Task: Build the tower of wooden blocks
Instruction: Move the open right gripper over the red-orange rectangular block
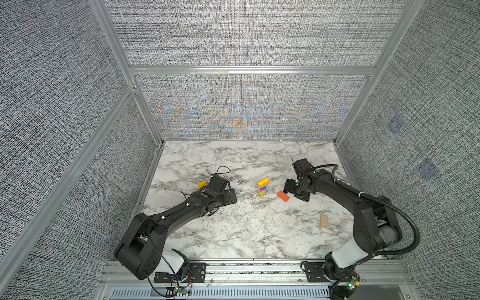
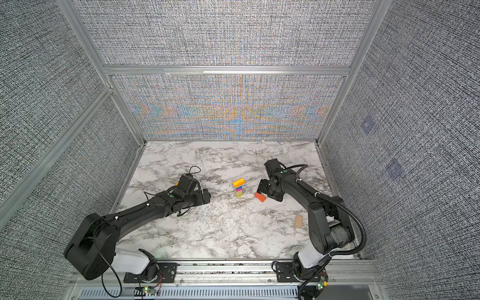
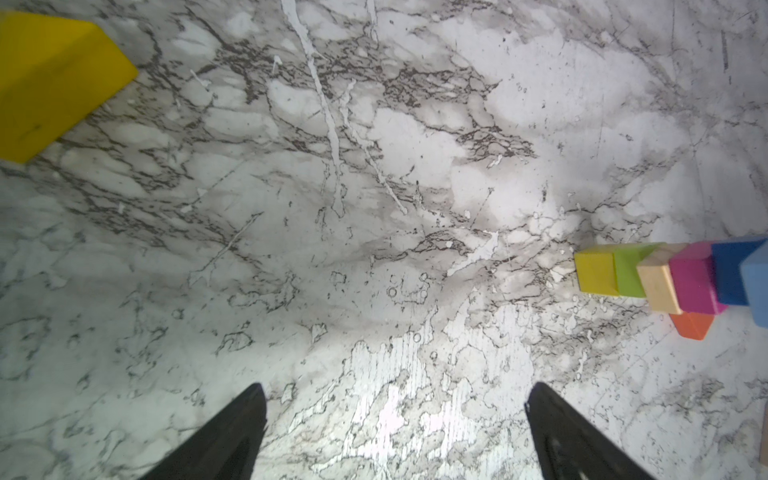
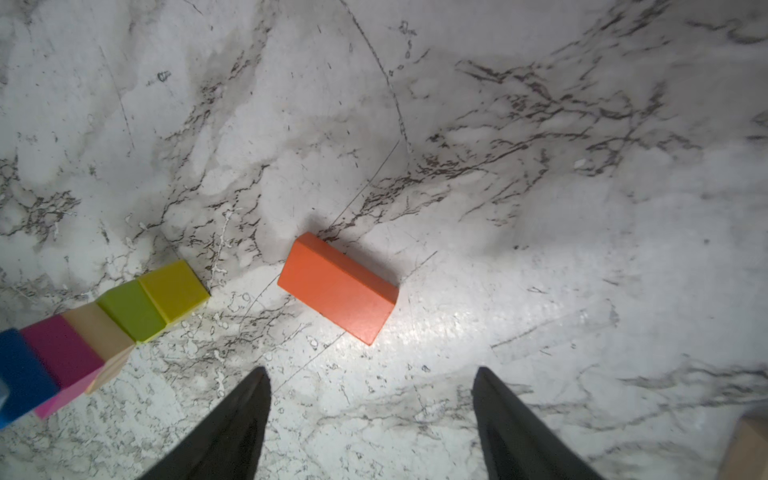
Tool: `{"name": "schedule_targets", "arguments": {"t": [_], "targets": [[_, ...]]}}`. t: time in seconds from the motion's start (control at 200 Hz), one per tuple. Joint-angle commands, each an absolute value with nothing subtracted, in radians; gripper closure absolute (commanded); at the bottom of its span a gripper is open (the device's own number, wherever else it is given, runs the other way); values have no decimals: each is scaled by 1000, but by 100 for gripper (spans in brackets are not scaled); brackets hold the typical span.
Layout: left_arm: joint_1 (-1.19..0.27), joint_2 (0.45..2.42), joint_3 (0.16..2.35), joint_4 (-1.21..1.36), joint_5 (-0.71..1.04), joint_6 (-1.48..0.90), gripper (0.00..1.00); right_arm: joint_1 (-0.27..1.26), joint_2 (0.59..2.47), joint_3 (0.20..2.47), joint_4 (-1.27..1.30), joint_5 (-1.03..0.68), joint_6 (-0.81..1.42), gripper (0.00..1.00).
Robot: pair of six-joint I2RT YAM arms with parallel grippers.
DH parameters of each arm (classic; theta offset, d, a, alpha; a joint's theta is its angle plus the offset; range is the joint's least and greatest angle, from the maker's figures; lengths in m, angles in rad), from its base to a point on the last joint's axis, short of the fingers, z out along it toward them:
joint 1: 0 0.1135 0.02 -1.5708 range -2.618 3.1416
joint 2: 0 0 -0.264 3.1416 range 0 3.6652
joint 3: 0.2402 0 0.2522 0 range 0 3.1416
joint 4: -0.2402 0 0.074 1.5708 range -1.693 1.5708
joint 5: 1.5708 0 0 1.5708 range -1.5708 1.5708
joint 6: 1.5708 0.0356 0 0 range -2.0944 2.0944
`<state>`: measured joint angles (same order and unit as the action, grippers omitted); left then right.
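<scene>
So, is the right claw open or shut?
Open: the right claw has fingers wide apart, nothing between them; the orange block lies free ahead.

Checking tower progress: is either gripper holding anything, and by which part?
Nothing is held. The left gripper and right gripper are both open and empty; the orange rectangular wooden block lies untouched on the marble table.

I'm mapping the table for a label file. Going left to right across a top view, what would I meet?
In order: yellow wedge → left gripper → tower → orange slab → plank.
</scene>
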<state>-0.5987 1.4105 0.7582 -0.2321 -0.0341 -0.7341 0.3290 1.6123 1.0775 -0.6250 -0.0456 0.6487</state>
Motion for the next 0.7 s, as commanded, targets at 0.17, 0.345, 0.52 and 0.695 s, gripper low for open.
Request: {"name": "schedule_targets", "arguments": {"t": [0.17,0.345,0.52,0.695], "targets": [[-598,1405,744,-214,-38,-727,2,343,1672,1084,-566,11,704,19],[-598,1421,735,-196,-34,-727,2,350,1707,1100,-568,28,721,18],[-598,1432,724,-174,-25,-732,2,356,1735,1107,-562,39,742,16],[-598,1431,718,-169,-25,-728,2,366,1757,1117,-559,51,758,15]]}}
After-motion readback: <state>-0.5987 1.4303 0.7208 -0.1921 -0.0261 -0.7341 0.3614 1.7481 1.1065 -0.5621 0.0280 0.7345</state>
